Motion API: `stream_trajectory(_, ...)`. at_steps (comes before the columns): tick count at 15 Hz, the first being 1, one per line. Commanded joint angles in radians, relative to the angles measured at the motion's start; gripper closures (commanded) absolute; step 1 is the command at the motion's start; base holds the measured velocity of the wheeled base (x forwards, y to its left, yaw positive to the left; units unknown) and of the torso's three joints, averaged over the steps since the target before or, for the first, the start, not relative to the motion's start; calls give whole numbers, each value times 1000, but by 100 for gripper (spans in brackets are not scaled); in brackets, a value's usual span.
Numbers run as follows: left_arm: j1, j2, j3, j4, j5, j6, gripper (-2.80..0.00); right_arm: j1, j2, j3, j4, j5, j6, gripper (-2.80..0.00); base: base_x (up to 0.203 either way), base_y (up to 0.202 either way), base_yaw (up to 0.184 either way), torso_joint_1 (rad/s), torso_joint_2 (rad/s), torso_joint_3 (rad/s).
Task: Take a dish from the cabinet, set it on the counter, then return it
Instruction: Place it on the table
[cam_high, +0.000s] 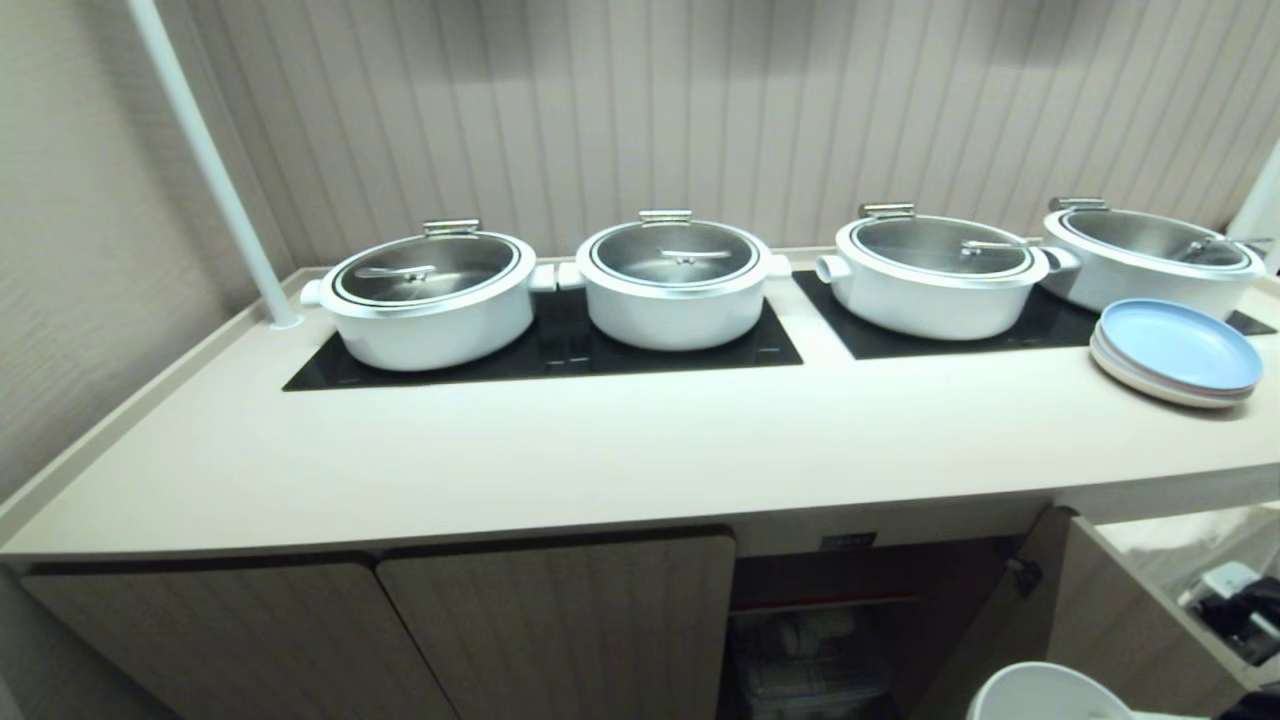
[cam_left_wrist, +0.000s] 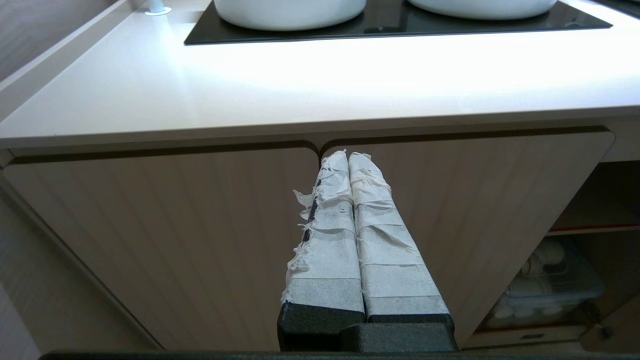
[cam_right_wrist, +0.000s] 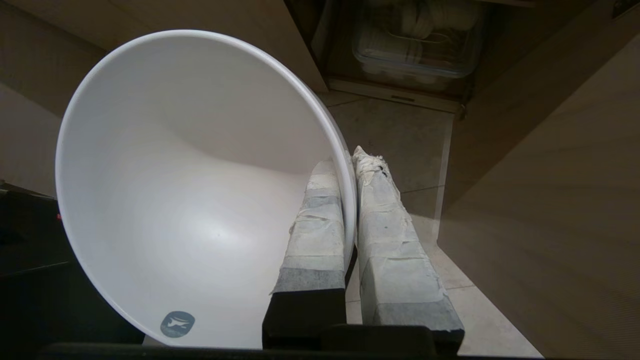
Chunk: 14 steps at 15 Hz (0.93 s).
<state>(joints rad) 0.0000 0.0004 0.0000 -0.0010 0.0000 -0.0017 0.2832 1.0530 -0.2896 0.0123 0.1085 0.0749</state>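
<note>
Right pincer (cam_right_wrist: 350, 165) clamps the white bowl's (cam_right_wrist: 190, 190) rim, below the counter (cam_high: 600, 450), beside the open cabinet (cam_high: 850, 620); left pincer (cam_left_wrist: 348, 165) closed, empty.

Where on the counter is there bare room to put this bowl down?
The front strip of the counter, between its front edge and the black cooktop panels, is bare. The back is crowded with pots; the far right holds stacked plates.

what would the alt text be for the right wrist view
The right gripper pinches the rim of the white bowl, one taped finger inside and one outside, with the bowl's empty inside facing the camera. Beyond it, over a tiled floor, the open cabinet holds a clear bin of white dishes.
</note>
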Motion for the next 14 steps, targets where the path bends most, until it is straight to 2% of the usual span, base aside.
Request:
stream_trajectory(1, 0, 0, 0, -1, 0, 0, 0, 0, 1, 1, 0, 2, 0, 0, 0, 0, 0, 161, -322, -168)
stream_trajectory(14, 0, 0, 0, -1, 2, 0, 0, -1, -10, 7, -12, 0, 2, 0, 0, 0, 0, 141, -289, -148)
